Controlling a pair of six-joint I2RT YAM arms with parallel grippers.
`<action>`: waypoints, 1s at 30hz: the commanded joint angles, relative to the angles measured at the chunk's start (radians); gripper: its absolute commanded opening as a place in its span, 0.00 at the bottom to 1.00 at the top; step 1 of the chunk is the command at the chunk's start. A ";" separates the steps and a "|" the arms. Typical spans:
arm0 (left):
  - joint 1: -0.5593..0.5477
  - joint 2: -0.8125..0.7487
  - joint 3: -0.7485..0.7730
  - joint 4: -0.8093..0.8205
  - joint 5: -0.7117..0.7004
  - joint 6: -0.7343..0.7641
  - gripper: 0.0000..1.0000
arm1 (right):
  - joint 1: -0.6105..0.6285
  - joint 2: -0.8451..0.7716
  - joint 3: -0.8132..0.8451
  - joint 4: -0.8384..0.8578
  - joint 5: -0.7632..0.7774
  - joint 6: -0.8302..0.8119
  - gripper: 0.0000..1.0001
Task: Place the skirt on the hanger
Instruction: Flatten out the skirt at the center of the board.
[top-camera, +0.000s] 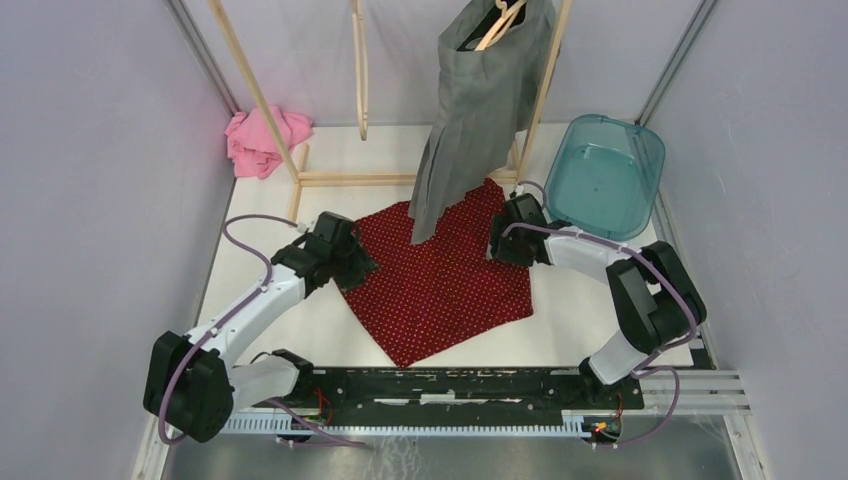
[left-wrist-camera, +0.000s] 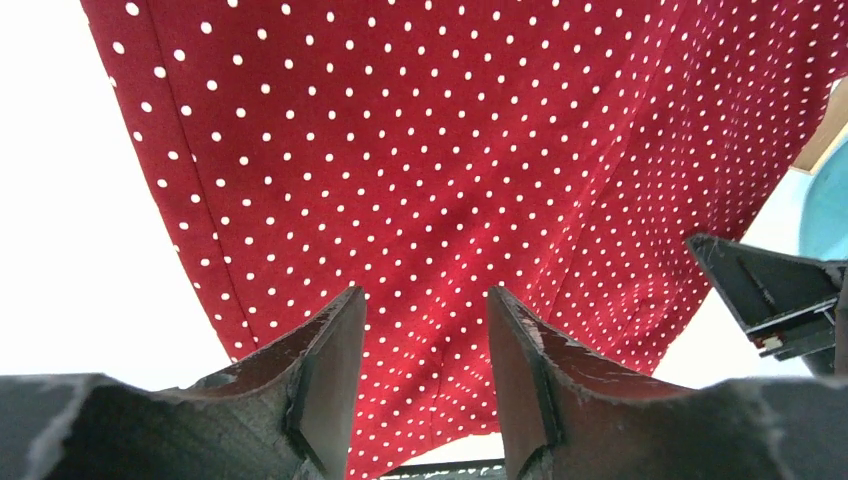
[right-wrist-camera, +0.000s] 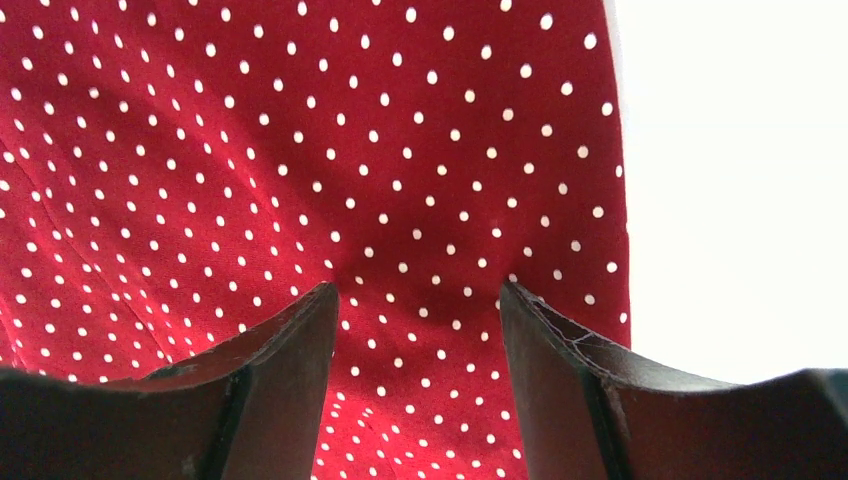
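A red skirt with white dots (top-camera: 440, 280) lies flat on the white table. My left gripper (top-camera: 355, 262) is open at its left corner; in the left wrist view the gripper (left-wrist-camera: 425, 292) straddles the skirt (left-wrist-camera: 450, 150), which wrinkles slightly between the fingers. My right gripper (top-camera: 505, 240) is open at the middle of the skirt's right edge; in the right wrist view the gripper (right-wrist-camera: 419, 286) has dotted cloth (right-wrist-camera: 300, 150) between its fingers, near the edge. A wooden hanger (top-camera: 500, 25) on the rack carries a grey garment (top-camera: 480, 110). A second wooden hanger (top-camera: 360, 70) hangs bare.
The wooden rack frame (top-camera: 265, 110) stands at the back, its base rail (top-camera: 355, 178) on the table. A pink cloth (top-camera: 265, 140) lies at the back left. A teal plastic tub (top-camera: 605, 175) sits at the back right. The grey garment's hem overlaps the red skirt's far edge.
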 joint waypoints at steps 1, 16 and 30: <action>-0.001 0.014 0.025 -0.008 -0.040 0.042 0.58 | -0.005 -0.098 -0.027 -0.100 -0.027 -0.046 0.67; 0.001 0.159 -0.153 0.207 -0.003 -0.051 0.46 | 0.010 -0.358 -0.087 -0.159 -0.107 -0.108 0.66; 0.179 0.304 -0.029 0.161 -0.077 0.086 0.46 | 0.011 -0.417 -0.087 -0.210 -0.130 -0.113 0.66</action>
